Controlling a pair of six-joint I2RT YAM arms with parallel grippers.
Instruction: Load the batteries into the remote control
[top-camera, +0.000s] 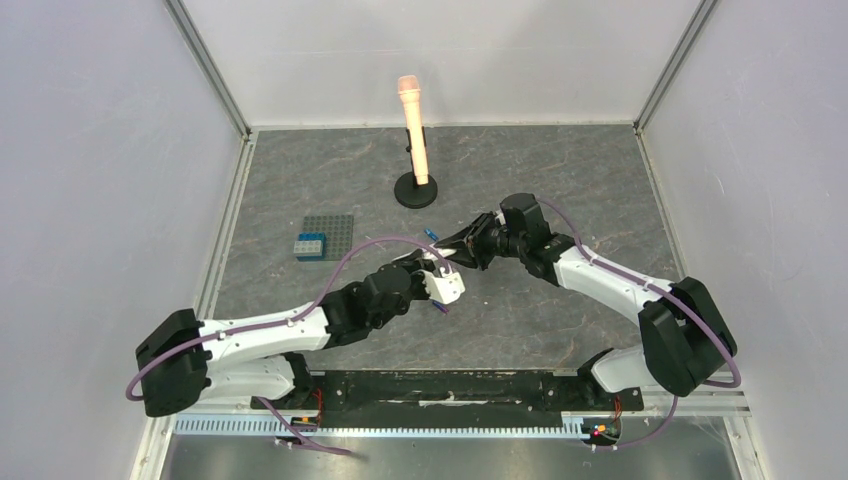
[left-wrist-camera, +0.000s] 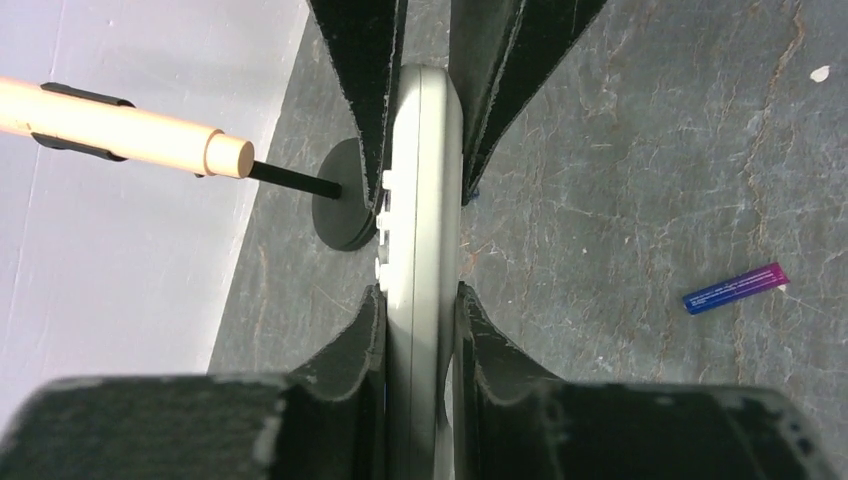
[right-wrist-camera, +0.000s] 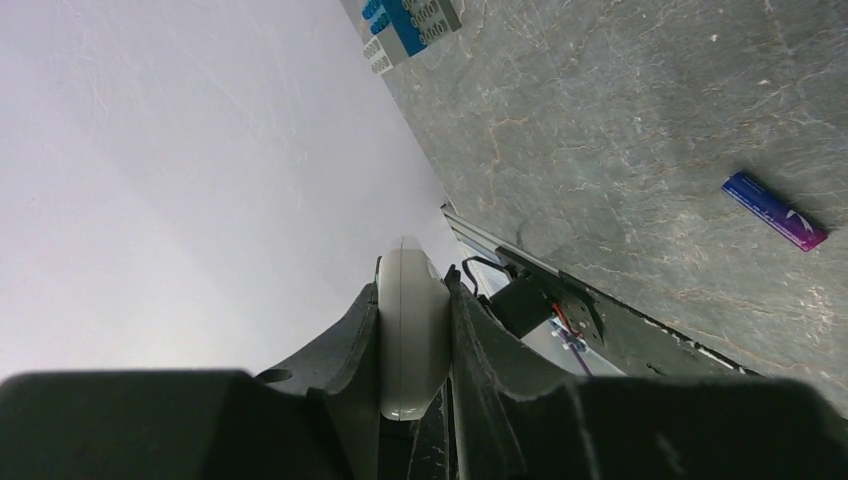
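Left claw (left-wrist-camera: 420, 292) and right claw (right-wrist-camera: 412, 290) both clamp the slim white plastic remote control (left-wrist-camera: 425, 180) edge-on, probably steadying it for the tiny blue cylindrical battery (left-wrist-camera: 735, 288).

The held remote control (left-wrist-camera: 425, 200) bars the middle, a pole stand (top-camera: 416, 150) behind, a studded plate (top-camera: 338, 228) left; the bench (top-camera: 600, 190) is passable rightward.

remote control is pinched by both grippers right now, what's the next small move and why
Probably open the right gripper and back it away. The remote control sits edge-on between the fingers of both it and the left gripper, so one grip looks like enough. A blue battery lies loose on the table and needs a free gripper to fetch it.
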